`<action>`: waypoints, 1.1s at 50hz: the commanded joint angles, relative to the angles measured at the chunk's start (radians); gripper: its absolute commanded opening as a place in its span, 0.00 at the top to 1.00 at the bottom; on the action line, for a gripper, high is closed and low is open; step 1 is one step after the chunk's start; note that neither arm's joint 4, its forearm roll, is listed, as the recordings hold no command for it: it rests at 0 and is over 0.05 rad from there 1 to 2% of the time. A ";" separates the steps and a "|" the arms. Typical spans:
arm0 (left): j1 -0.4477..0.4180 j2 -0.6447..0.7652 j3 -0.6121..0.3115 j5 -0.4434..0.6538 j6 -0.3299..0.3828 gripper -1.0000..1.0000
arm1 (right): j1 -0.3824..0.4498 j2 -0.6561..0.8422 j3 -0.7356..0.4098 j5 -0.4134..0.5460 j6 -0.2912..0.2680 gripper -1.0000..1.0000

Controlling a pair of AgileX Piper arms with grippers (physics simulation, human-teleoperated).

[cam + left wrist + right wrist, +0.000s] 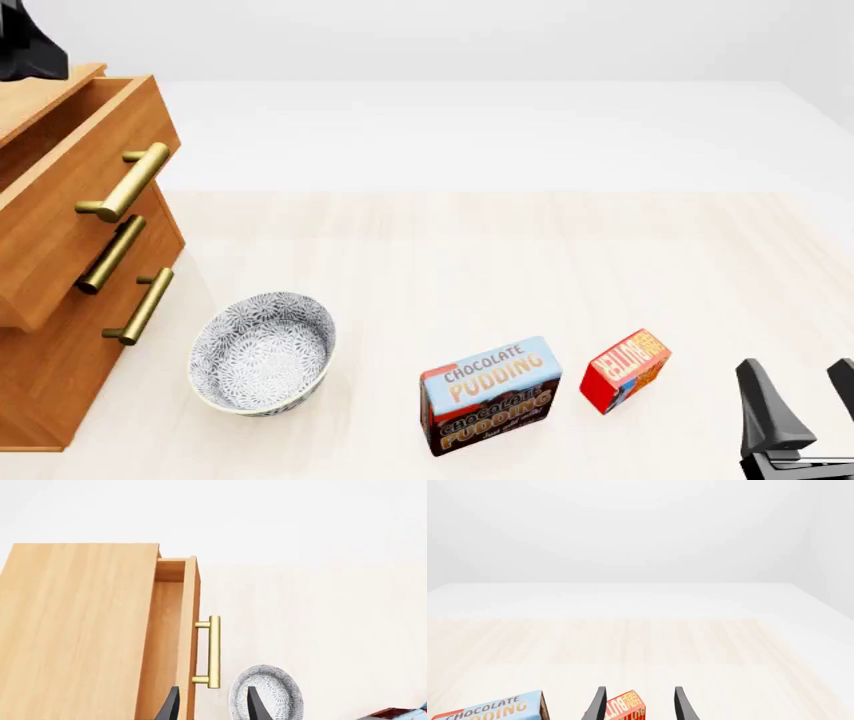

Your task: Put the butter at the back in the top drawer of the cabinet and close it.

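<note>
The butter (623, 370), a small red and orange box, stands on the table to the right of the pudding box. My right gripper (797, 368) is open, to the right of the butter and nearer the front edge. In the right wrist view the butter (626, 707) shows at the bottom edge, around the left finger. The cabinet (54, 330) stands at the far left with its top drawer (94, 190) pulled partly out. My left gripper (212, 700) is open, well above the cabinet, holding nothing.
A patterned grey bowl (263, 350) sits in front of the cabinet's lower drawers. The blue and brown Chocolate Pudding box (490, 395) stands between the bowl and the butter. Part of the left arm (27, 45) shows above the cabinet.
</note>
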 commanded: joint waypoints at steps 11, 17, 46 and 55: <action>0.028 0.001 0.019 0.001 -0.005 0.00 | 0.000 0.000 0.000 0.000 0.000 0.00; 0.033 0.002 0.026 0.001 -0.001 0.00 | 0.000 0.000 0.000 0.000 0.000 0.00; 0.061 0.029 0.037 0.000 0.008 0.00 | 0.000 0.000 0.000 0.000 0.000 0.00; 0.057 0.044 0.042 0.000 0.004 0.00 | 0.000 0.000 0.000 0.000 0.000 0.00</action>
